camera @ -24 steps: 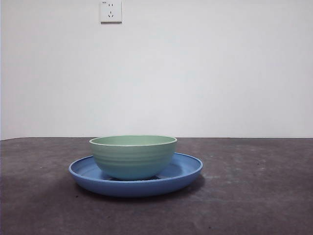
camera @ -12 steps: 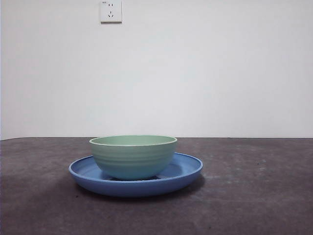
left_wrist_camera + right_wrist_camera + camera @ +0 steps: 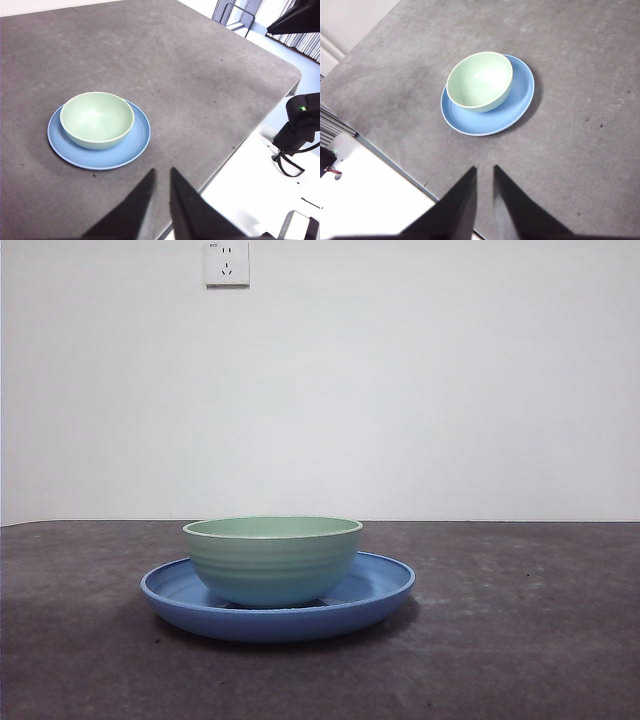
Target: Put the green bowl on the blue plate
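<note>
On the dark grey surface (image 3: 520, 640), nearest the low front camera, lies the blue plate (image 3: 375, 592), flat and level, its raised rim catching a little shine. Seated on it is the green bowl (image 3: 272, 562), upright, mouth up, its foot resting on the plate's floor. From the front the bowl sits somewhat off the plate's middle, with more blue showing on one side than the other; the wrist views agree, the bowl (image 3: 97, 120) lying toward one part of the plate (image 3: 130, 150) and leaving a broad crescent bare. It is nevertheless wholly inside the rim, so it looks stable, and the placement the task asks for appears complete.

Neither arm is near the crockery. The left end effector (image 3: 161, 181) hangs high above the surface's near edge, well apart from the plate, its two black jaws drawn to a narrow slit and gripping nothing. The right end effector (image 3: 485, 176) is likewise raised and well back from the bowl (image 3: 479, 81) and plate (image 3: 517, 107), jaws nearly together and empty. Such pulled-back, almost closed poses suit arms parked clear of the work so that nothing nudges the bowl; that is a reading, not something shown.

Farther off, behind the surface's far edge, rises a plain white wall (image 3: 450, 390), with a white socket (image 3: 227, 263) high on it.
</note>
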Controlling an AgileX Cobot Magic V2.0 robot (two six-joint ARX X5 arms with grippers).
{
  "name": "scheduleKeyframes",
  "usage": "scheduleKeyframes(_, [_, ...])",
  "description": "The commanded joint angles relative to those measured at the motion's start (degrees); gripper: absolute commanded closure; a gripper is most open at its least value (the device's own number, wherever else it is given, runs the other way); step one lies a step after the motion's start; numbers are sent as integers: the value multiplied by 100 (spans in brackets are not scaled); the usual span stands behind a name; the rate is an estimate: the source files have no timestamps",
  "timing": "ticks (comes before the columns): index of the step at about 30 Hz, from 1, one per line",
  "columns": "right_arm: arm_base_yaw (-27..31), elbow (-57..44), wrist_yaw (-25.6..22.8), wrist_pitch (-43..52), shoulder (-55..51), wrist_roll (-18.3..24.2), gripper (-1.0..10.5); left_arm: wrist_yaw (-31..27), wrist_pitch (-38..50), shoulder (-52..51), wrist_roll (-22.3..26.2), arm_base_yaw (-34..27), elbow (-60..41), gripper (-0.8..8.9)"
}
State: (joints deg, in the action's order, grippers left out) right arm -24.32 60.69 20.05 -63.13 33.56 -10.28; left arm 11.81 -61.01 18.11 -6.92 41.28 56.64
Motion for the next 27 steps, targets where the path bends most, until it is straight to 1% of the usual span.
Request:
scheduleKeyframes(1, [-31,42,0,52,33,66,918,-22,83,17,39,35,52,798])
scheduleKeyframes(17, [-31,42,0,52,33,68,918,-24,96,11,39,0,44,798])
scheduleKeyframes(20, [-31,42,0,52,33,68,918,-20,87,-85,37,-358,20,798])
scheduleKeyframes(24, [-31,42,0,52,33,68,918,-26,160,-101,109,-1259,-70,798])
scheduleKeyframes(27, [-31,42,0,52,33,68,918,-26,560,-136,979,-2162,-391,798])
